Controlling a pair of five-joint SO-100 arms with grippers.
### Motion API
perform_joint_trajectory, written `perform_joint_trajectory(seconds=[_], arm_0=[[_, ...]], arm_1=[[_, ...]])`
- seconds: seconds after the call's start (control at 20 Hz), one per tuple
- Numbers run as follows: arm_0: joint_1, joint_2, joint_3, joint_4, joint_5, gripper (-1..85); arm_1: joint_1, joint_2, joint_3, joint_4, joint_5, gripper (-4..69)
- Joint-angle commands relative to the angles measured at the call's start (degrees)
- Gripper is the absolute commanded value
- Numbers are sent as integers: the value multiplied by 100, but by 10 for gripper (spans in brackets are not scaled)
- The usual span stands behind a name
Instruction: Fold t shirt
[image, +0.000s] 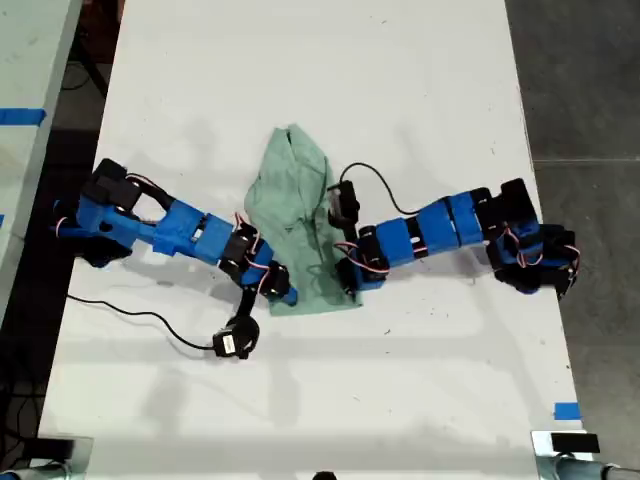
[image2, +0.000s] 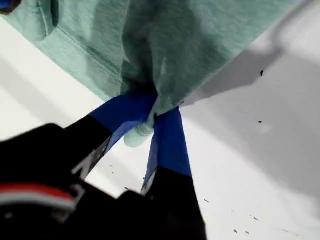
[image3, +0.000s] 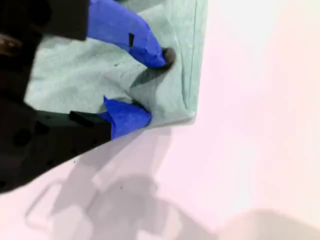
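Observation:
The pale mint-green t shirt (image: 295, 225) lies wrinkled in the middle of the white table (image: 300, 70). Two blue arms reach it from the exterior view's left and right; one arm's gripper (image: 284, 293) is at the near hem, the other arm's gripper (image: 349, 283) at the near corner toward that view's right. Which one is first I cannot tell. My first gripper (image2: 150, 120) is shut on a bunched fold of the t shirt (image2: 200, 45), which hangs lifted off the table. My second gripper (image3: 150, 87) is open, its blue fingertips (image3: 155, 55) pressed on flat t shirt (image3: 75, 65) beside a hemmed corner.
A black cable (image: 140, 317) runs across the table in front of the arm on the exterior view's left. Blue tape (image: 566, 410) marks the table's near corner at that view's right. Dark floor (image: 590, 80) borders the table's edge on that side.

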Motion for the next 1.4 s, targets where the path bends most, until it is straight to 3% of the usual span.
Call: perform_joint_trajectory(seconds=[0.0,0.1,0.45,0.55,0.65,0.9,1.15,1.35], arm_0=[[290,35,-510,932,-360,153],[264,-53,-712,1283,-387,156],[141,-1538,-1951,1055,-272,173],[105,-1556,-1951,914,-308,118],[70,-1564,-1951,844,-246,-1],[141,-1556,-1951,896,70,-1],[475,-316,-1837,1828,-114,-1],[-308,1020,-1292,2417,193,-1]], arm_1=[[-149,-18,-176,-176,53,9],[-149,-18,-193,-176,53,9],[-167,-9,-264,-176,44,9],[-176,-105,-404,-132,26,9],[-185,-202,-501,-132,9,9],[-246,-220,-554,-97,53,9],[-431,158,-1758,703,-132,10],[334,1204,-1819,299,-1134,10]])
